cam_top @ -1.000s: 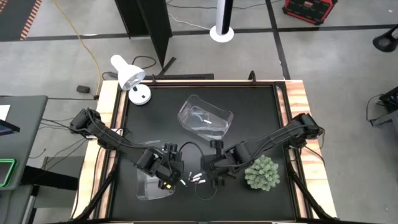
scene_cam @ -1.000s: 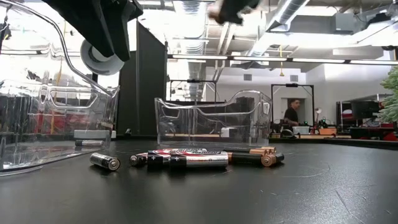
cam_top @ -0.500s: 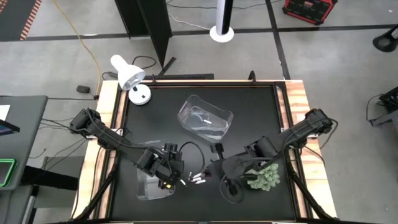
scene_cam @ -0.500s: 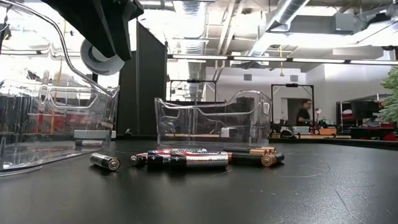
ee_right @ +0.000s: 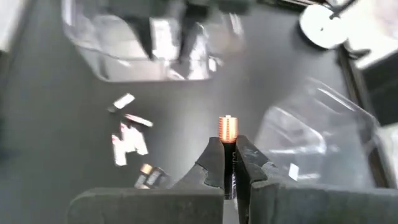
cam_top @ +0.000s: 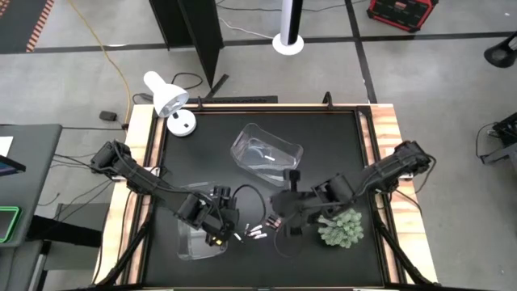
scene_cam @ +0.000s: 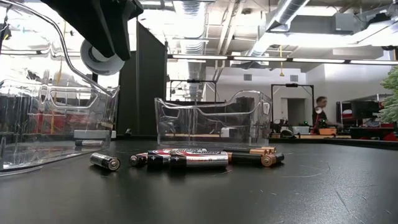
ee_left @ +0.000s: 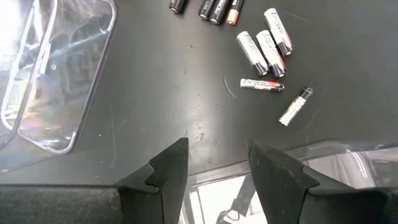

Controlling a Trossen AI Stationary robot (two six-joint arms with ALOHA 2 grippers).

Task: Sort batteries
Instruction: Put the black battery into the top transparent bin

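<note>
held battery (ee_right: 227, 134): dark body, copper end; long axis ran straight out between the right pincer's fingers, copper end pointing away from the wrist
right pincer (ee_right: 229, 163): clenched on the held battery, above the counter's near middle, next to the green plant (cam_top: 340, 225)
left pincer (ee_left: 216, 163): released, fingers apart, nothing between them; hovered over the near-left clear bin's rim (ee_left: 348, 152)
loose batteries (cam_top: 257, 232): small cluster lying flat on the black counter (cam_top: 323, 137), between the two pincers
cluster look: silvery-white ones with red markings (ee_left: 271, 43), dark ones with copper ends (ee_left: 220, 7) grouped apart from them
cluster axis: in the low view most lay side-on, long axes roughly across the frame (scene_cam: 198, 160); one (scene_cam: 104, 162) lay apart on the side of the near bin, its end angled toward the camera
far clear bin (cam_top: 266, 153): mid counter, behind the cluster, a silvery piece inside, too small to tell what
near-left clear bin: contents cannot tell
white lamp (cam_top: 167, 99): far-left corner of the counter
</note>
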